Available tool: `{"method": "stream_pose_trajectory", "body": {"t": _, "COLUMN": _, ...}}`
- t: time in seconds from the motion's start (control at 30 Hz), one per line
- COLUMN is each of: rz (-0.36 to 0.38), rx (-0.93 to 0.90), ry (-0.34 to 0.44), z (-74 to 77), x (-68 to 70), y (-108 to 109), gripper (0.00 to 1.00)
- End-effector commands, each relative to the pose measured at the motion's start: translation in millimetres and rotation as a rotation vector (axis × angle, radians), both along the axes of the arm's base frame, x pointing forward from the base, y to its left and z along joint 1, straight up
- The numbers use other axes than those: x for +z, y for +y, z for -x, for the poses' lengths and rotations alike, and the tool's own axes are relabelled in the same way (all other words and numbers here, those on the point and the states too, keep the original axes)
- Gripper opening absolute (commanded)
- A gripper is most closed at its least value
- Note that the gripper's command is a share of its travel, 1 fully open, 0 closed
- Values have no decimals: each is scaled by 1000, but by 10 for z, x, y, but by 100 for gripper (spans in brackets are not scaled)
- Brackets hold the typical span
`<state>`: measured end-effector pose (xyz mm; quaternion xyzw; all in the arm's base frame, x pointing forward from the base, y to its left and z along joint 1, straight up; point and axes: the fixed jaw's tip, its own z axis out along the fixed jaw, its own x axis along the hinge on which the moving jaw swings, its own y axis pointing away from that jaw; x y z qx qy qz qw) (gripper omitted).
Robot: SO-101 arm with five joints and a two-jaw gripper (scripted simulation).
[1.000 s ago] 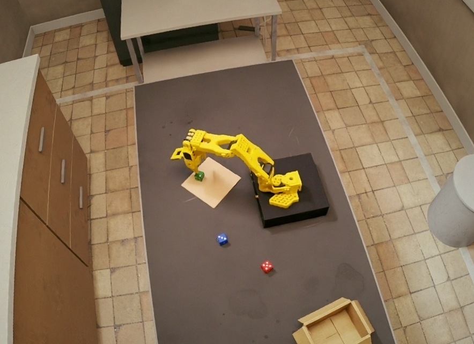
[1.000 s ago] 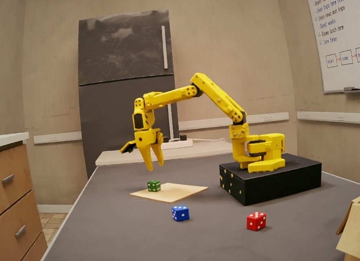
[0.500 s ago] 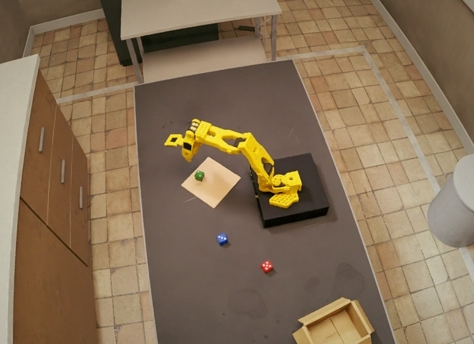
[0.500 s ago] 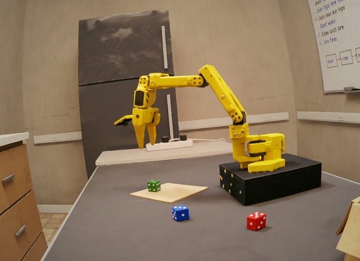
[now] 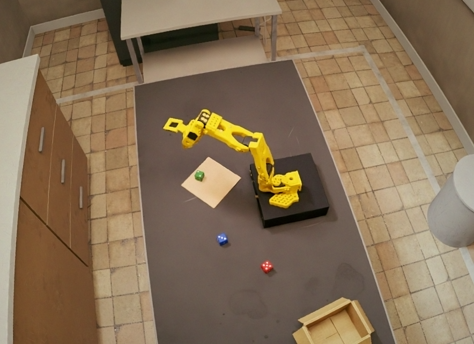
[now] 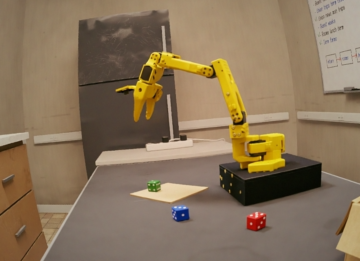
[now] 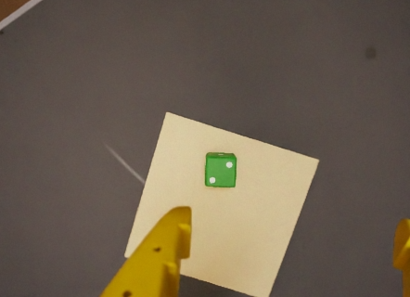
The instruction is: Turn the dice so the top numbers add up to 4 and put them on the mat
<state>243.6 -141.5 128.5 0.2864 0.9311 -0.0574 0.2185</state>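
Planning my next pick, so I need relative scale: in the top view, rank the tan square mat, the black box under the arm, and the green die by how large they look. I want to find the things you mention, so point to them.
1. Black rectangular box (image 5: 313,179) (image 6: 279,182)
2. Tan square mat (image 5: 220,179) (image 6: 177,191) (image 7: 241,225)
3. Green dotted die (image 5: 199,175) (image 6: 154,185) (image 7: 221,171)

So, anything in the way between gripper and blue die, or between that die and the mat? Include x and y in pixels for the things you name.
Blue die (image 5: 222,239) (image 6: 180,213) to mat (image 5: 218,183) (image 6: 177,191) (image 7: 250,221): nothing visible. From the gripper (image 5: 186,145) (image 6: 142,118) (image 7: 294,221), only the green die (image 5: 198,175) (image 6: 154,186) (image 7: 221,171), low on the mat; likely cleared from above.
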Motion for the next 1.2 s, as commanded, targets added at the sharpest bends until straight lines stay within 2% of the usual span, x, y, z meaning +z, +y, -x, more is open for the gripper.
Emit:
{"method": "stream_pose_trajectory", "body": {"t": 0.0, "rz": 18, "rx": -2, "ry": -27, "z": 12, "x": 89, "y": -13, "gripper": 31}}
{"method": "stream_pose_trajectory", "body": {"t": 0.3, "rz": 15, "rx": 9, "ry": -29, "z": -15, "x": 87, "y": 33, "gripper": 31}}
{"method": "stream_pose_trajectory", "body": {"t": 0.53, "rz": -2, "rx": 62, "ry": -38, "z": -125, "x": 76, "y": 252, "gripper": 31}}
{"method": "stream_pose_trajectory", "body": {"t": 0.6, "rz": -2, "rx": 62, "ry": -38, "z": -125, "x": 76, "y": 252, "gripper": 31}}
{"method": "stream_pose_trajectory", "body": {"t": 0.83, "rz": -38, "rx": 169, "ry": -51, "z": -288, "x": 53, "y": 719, "gripper": 31}}
{"method": "stream_pose_trajectory", "body": {"t": 1.1, "rz": -104, "rx": 350, "ry": -58, "z": -366, "x": 12, "y": 1549, "gripper": 31}}
{"method": "stream_pose_trajectory", "body": {"t": 1.17, "rz": -104, "rx": 350, "ry": -58, "z": -366, "x": 12, "y": 1549, "gripper": 31}}
